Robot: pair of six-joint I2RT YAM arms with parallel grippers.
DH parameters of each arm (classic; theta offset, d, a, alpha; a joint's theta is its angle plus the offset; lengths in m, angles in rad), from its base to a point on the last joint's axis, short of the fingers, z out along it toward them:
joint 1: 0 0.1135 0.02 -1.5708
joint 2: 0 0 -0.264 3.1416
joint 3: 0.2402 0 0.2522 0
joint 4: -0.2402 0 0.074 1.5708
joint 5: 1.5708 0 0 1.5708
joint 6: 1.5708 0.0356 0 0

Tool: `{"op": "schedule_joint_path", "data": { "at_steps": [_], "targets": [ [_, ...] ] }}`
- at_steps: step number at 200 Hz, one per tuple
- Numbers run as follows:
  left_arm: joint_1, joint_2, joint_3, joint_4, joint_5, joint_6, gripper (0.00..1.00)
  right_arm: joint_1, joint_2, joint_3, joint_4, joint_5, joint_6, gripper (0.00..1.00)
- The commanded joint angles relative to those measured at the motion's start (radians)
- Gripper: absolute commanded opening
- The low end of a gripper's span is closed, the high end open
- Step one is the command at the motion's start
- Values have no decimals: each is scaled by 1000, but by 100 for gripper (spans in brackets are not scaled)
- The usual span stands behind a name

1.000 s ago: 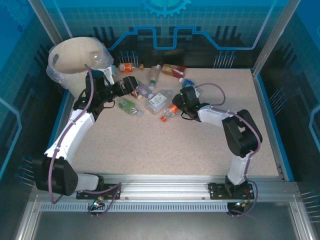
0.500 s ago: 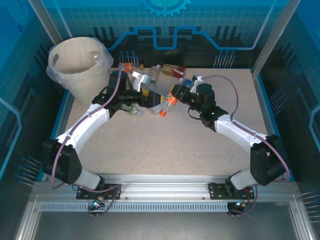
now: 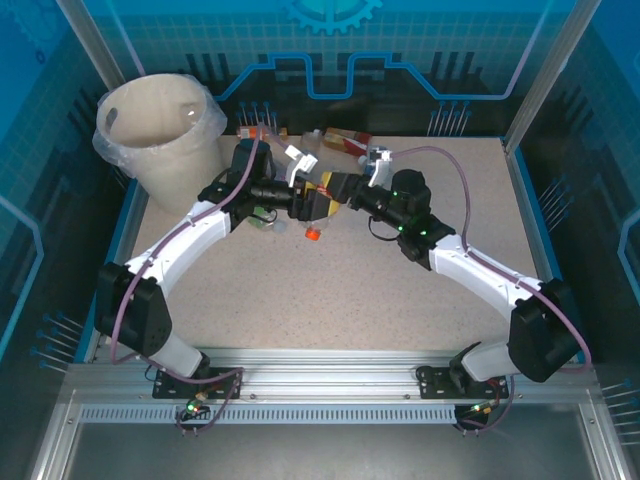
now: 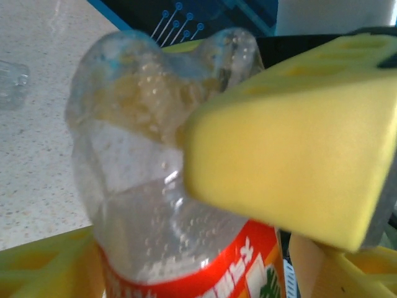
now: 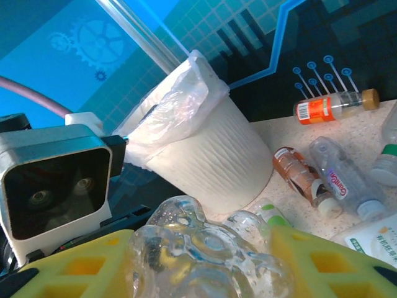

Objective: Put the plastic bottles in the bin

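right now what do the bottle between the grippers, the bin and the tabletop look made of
Bottle: thin clear plastic, glossy; it is see-through and dented, with a printed red label.
Bin: probably matte cream plastic, faintly ribbed wall, under a crinkly clear film liner.
Tabletop: hard speckled beige, maybe laminate or stone composite.

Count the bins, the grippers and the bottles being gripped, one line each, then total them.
Cream-white round plastic bin, bag-lined: 1
Yellow-fingered grippers, left gripper and right gripper: 2
Clear crushed plastic bottle with red label, gripped by both: 1
Total: 4
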Motion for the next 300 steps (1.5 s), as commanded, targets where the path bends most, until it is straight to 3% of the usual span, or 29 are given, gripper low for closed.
{"op": "schedule_joint_path", "data": {
  "at_steps": [1, 32, 47, 59, 80, 90, 129, 154, 180, 229, 300],
  "targets": [
    [-10, -11, -8, 49, 67, 20, 61, 21, -13, 37, 26, -44, -26, 37],
    [-10, -24, -14, 53, 29, 31, 53, 19, -11, 62, 2, -76, -19, 43],
    [-9, -38, -16, 49, -52, 44, 50, 18, -19, 83, -44, -76, -20, 58],
    [-9, -58, -14, 43, -197, 54, 49, 14, -30, 107, -113, -60, -25, 72],
    [-8, -84, 32, -3, -492, 89, 48, 13, -70, 104, -207, 42, -36, 86],
    [-8, -87, 69, -29, -624, 112, 48, 10, -93, 88, -225, 95, -42, 100],
    [0, -47, 254, -30, -1140, 237, 48, -15, -168, 47, -339, 261, -60, 100],
    [55, 40, 427, 26, -1356, 313, 47, -25, -204, 30, -395, 308, -79, 100],
    [163, 169, 648, 48, -1415, 335, 46, -34, -238, 10, -419, 324, -107, 100],
    [344, 483, 1066, -68, -1478, 393, 46, -45, -311, -8, -474, 336, -175, 100],
    [555, 599, 1120, -254, -1387, 44, 48, -56, -377, -28, -503, 358, -226, 100]
  ]
}}
